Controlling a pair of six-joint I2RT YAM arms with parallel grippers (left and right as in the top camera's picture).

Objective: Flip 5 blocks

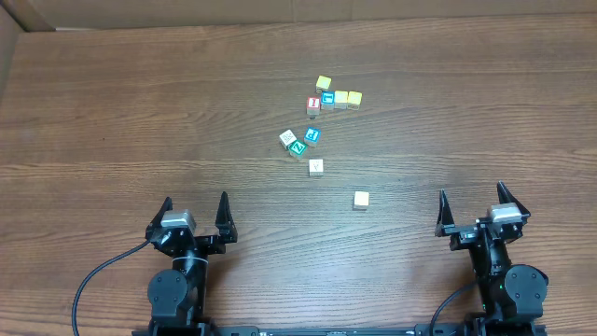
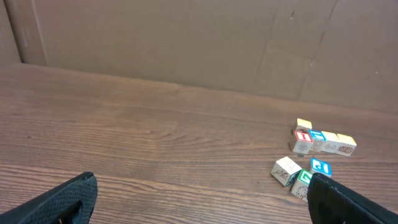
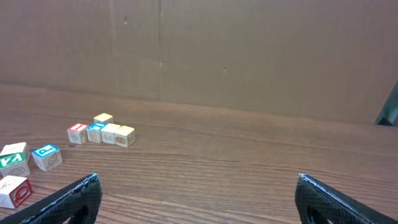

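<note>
Five small blocks lie mid-table in the overhead view: a whitish block [image 1: 287, 138], a green "Z" block [image 1: 298, 147], a blue "P" block [image 1: 312, 136], a second whitish block [image 1: 316, 167] and a plain cream block [image 1: 361, 200]. My left gripper [image 1: 195, 200] and right gripper [image 1: 472, 191] stand open near the front edge, well short of them, with nothing between the fingers. The left wrist view has the whitish block [image 2: 286, 170], green block [image 2: 301, 183] and blue block [image 2: 320, 167] by its right finger [image 2: 348, 202]. In the right wrist view the green block [image 3: 13, 163] and blue block [image 3: 46, 155] sit far left.
Behind the blocks is a tight cluster: a red-letter cube [image 1: 314, 105], a blue-letter cube [image 1: 327, 99] and yellow cubes [image 1: 348, 98], one more yellow cube [image 1: 324, 83] behind. A cardboard wall [image 2: 186, 43] closes the table's far side.
</note>
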